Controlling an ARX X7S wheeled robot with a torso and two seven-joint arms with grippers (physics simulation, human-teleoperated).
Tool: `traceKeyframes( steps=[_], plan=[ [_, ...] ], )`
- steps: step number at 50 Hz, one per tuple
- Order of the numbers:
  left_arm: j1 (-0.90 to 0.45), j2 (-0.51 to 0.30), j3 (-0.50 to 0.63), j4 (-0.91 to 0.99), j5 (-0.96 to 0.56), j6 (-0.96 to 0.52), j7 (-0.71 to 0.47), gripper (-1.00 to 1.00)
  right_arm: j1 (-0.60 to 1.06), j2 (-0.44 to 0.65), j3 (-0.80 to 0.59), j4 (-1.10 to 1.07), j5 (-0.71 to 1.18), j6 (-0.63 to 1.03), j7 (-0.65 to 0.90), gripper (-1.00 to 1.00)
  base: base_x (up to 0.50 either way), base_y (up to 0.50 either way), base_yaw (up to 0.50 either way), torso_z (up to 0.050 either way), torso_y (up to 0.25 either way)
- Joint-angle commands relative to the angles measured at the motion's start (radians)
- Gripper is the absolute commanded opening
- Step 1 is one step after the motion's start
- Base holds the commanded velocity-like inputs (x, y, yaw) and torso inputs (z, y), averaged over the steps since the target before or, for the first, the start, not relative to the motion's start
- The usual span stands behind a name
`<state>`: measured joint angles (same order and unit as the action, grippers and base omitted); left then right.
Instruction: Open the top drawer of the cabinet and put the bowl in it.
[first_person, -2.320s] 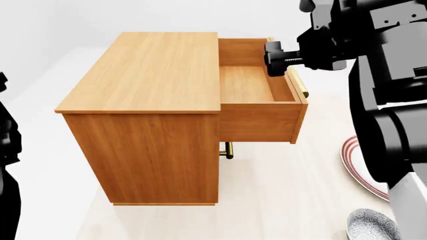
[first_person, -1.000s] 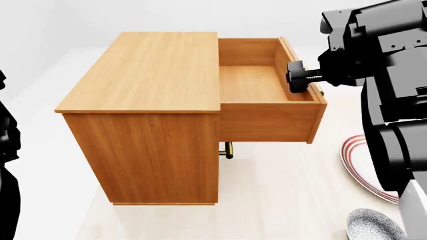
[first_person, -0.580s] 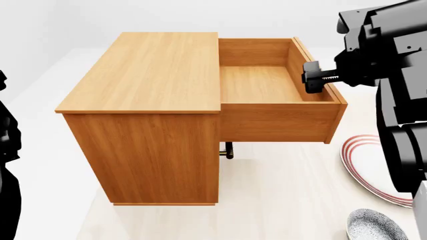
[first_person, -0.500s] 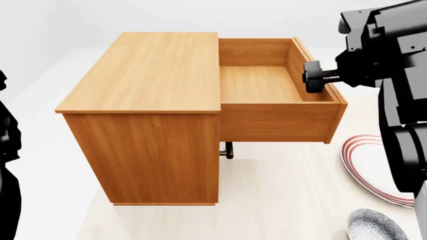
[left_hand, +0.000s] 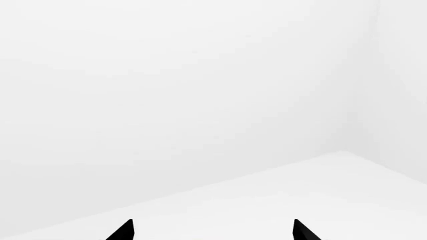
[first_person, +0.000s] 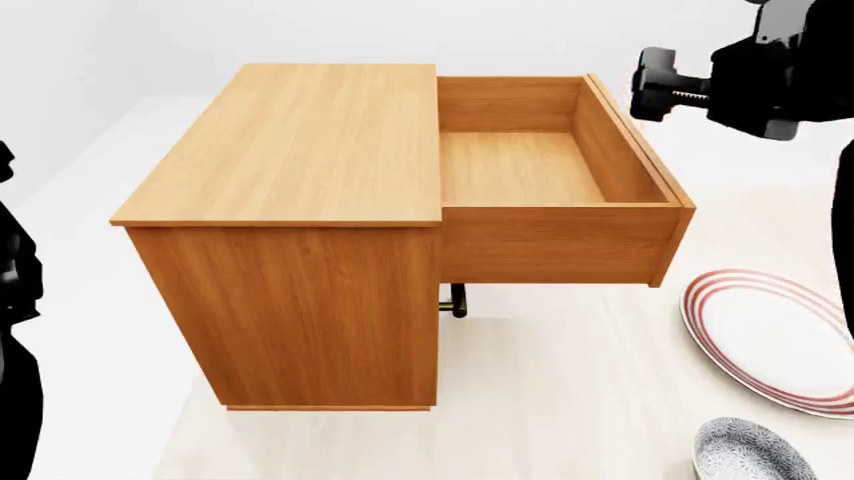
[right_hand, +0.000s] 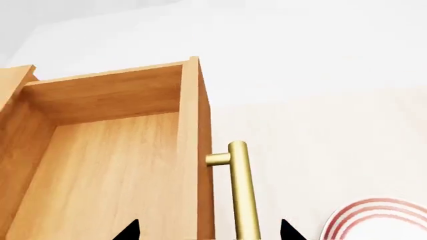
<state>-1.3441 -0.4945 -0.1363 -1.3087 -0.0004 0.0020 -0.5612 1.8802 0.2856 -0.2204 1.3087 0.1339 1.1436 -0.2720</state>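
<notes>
- Twice over reading spread tips: finding the left gripper (left_hand: 212, 231) gaping wide on nothing and facing only a white wall, and the right gripper (first_person: 655, 85) likewise wide, gripping nothing.
- Noting the right gripper hovering above the far end of the front panel of the top drawer (first_person: 534, 165), clear of the brass handle (right_hand: 243, 195), which is showing between the two black tips in the right wrist view.
- Seeing the top drawer standing well out of the cabinet (first_person: 300, 150), bare inside; judging the opening step done and the bowl step not yet begun.
- Locating the bowl (first_person: 751, 452) upright on the pale surface (first_person: 561, 400) at the near right, just beside the ringed plate (first_person: 774, 340), well apart from the drawer, and partly cut off by the edge of the head view.
- Expecting a light, rigid bowl, probably glazed and slick, and likely to chip if dropped.
- Suggesting a pinch across the rim wall, one finger inside and one outside, on the side facing away from the plate.
- Guarding against the bowl skidding or tipping under a glancing touch, and against clipping the drawer's front panel while lowering it in.
</notes>
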Motion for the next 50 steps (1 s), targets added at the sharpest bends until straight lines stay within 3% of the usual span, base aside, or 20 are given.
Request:
traceKeyframes(
  steps=[1, 8, 15, 20, 22, 25, 26, 29, 36, 42, 50],
  plan=[
    [0.001, 0.0, 0.0, 0.0, 0.001, 0.001, -0.001, 1.0, 0.116, 0.068, 0.203, -0.001, 0.017, -0.017, -0.018, 1.0, 0.0, 0.0, 0.0, 0.0, 0.0],
    [0.001, 0.001, 0.0, 0.0, 0.001, -0.001, -0.004, 1.0, 0.171, 0.094, 0.186, -0.033, -0.018, 0.01, -0.079, 1.0, 0.0, 0.0, 0.0, 0.0, 0.0],
    [0.002, 0.002, 0.001, 0.0, 0.001, -0.001, -0.005, 1.0, -0.053, 0.157, 0.231, -0.619, 0.027, 0.242, -0.076, 1.0, 0.0, 0.0, 0.0, 0.0, 0.0],
    [0.001, 0.002, 0.002, 0.0, 0.001, -0.001, -0.006, 1.0, -0.194, 0.206, 0.359, -0.995, 0.074, 0.397, -0.062, 1.0, 0.0, 0.0, 0.0, 0.0, 0.0],
    [0.002, 0.002, 0.004, 0.0, 0.002, 0.0, -0.003, 1.0, -0.239, 0.278, 0.347, -1.057, 0.255, 0.427, 0.068, 1.0, 0.0, 0.0, 0.0, 0.0, 0.0],
    [0.003, 0.001, 0.005, 0.0, 0.002, 0.001, -0.005, 1.0, -0.328, 0.437, 0.356, -1.116, 0.705, 0.426, 0.51, 1.0, 0.0, 0.0, 0.0, 0.0, 0.0],
    [0.004, 0.002, 0.005, 0.0, 0.001, 0.001, -0.006, 1.0, -0.364, 0.481, 0.354, -1.154, 0.855, 0.426, 0.591, 1.0, 0.0, 0.0, 0.0, 0.0, 0.0],
    [0.002, 0.001, 0.005, 0.0, 0.001, -0.001, -0.007, 1.0, -0.445, 0.566, 0.39, -1.196, 1.26, 0.424, 0.782, 1.0, 0.0, 0.0, 0.0, 0.0, 0.0],
    [0.002, 0.001, 0.008, 0.0, 0.002, 0.0, -0.007, 1.0, -0.741, 0.805, 0.369, -1.234, 1.874, 0.346, 1.201, 1.0, 0.0, 0.0, 0.0, 0.0, 0.0],
    [0.003, -0.001, 0.015, 0.0, 0.003, 0.003, -0.005, 1.0, -1.102, 0.886, 0.564, -1.274, 2.068, 0.337, 1.267, 1.0, 0.0, 0.0, 0.0, 0.0, 0.0],
    [0.004, 0.0, 0.015, 0.0, 0.0, 0.008, -0.012, 1.0, -1.433, 0.849, 0.802, -1.305, 2.162, 0.418, 1.291, 1.0, 0.0, 0.0, 0.0, 0.0, 0.0]
  ],
)
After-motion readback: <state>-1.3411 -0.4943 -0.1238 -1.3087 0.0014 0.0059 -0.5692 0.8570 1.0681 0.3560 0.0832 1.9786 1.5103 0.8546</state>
